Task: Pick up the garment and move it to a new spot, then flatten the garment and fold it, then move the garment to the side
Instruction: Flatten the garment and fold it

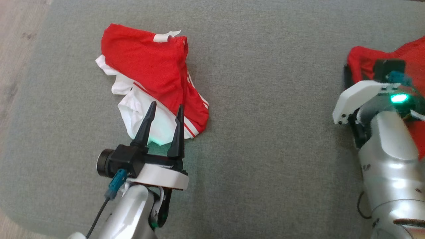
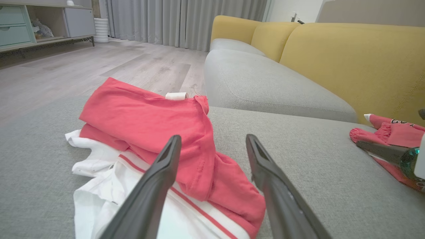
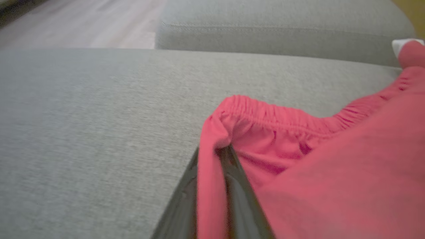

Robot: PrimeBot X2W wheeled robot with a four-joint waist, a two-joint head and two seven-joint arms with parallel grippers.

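A: Where's the red garment [image 1: 365, 59] seen?
B: At the far R edge of the grey sofa cushion [image 1: 265, 132] in head view. It's cut off by the frame there and partly covered by the R arm's pale wrist [image 1: 358, 96].
A: R jaws?
B: Hidden under that wrist in head view. In R wrist view, a fold of the gathered waistband [image 3: 265, 113] is seen pinched btwn the two dark fingers [image 3: 239, 186]. That view is blurred, so the fingertips can't be made out exactly.
A: L jaws?
B: Spread wide. In head view they're seen over the near edge of a red-and-white garment [image 1: 146, 63], which is crumpled on the cushion's L part, well apart from the red one. Contact w/ the cloth can't be told.
A: What's added by L wrist view?
B: A yellow backrest [image 2: 348, 63], wood floor [image 2: 99, 63], grey curtains [image 2: 186, 20] and a cabinet [image 2: 40, 23]. The red garment is seen at far R w/ black lettering, too small to be read. One dark finger of the R jaws is seen against it.
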